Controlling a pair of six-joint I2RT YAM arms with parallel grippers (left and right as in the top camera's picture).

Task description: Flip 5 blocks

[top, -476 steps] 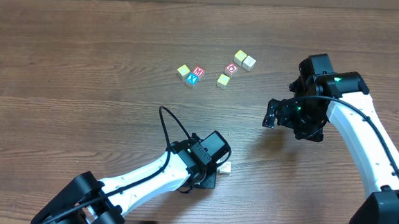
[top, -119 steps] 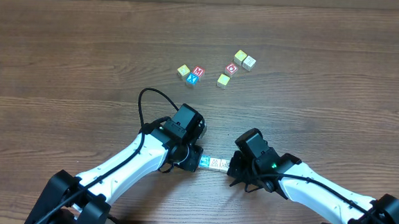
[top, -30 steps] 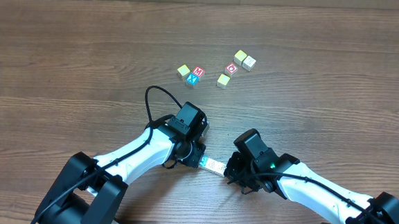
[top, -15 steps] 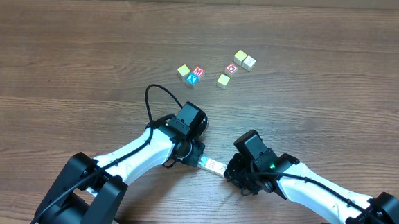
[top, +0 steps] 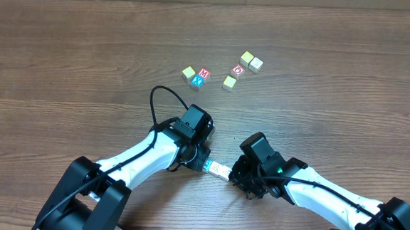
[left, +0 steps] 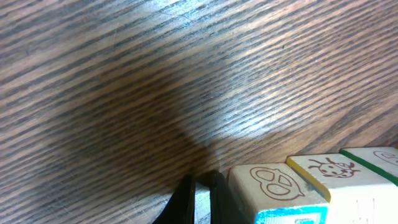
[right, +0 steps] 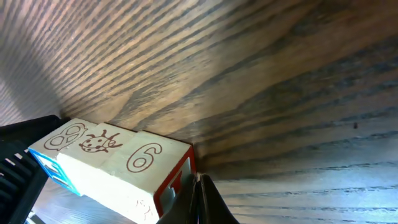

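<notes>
Three blocks lie in a tight slanted row near the table's front, pinched end to end between my two grippers. My left gripper is shut, its tips against the blue-edged pretzel block; beside that block lie the ladybug block and a green-edged block. My right gripper is shut, its tips pressed on the red-edged face of the "6" block. The ladybug block sits in the middle of the row.
Several more blocks lie at the table's back centre: a yellow one, a red M and blue X pair, another yellow, a red O, then a yellow and cream pair. A black cable loops above the left arm.
Long ago the right arm stood far right; it now faces the left gripper across the row. Over the last second the row and grippers have barely shifted.
</notes>
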